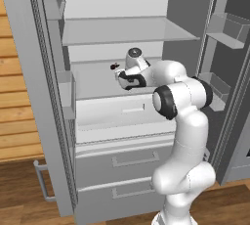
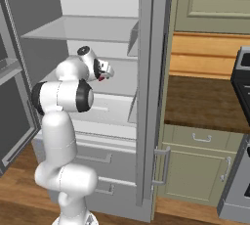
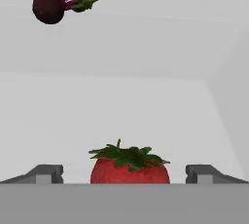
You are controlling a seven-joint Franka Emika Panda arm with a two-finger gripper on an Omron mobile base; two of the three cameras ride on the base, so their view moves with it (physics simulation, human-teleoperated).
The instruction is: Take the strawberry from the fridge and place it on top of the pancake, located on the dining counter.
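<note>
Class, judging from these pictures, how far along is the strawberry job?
Done: the fridge stands open and the arm has reached its shelf. In hand: the open hand straddles the strawberry, not yet gripping. Left: grasp it, carry it out, set it on the pancake.

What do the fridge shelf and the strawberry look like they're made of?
The shelf looks like smooth greyish glass, thin and see-through, though clear plastic is possible. The strawberry looks like soft fruit: bright red, faintly dimpled skin and a leafy green cap.
</note>
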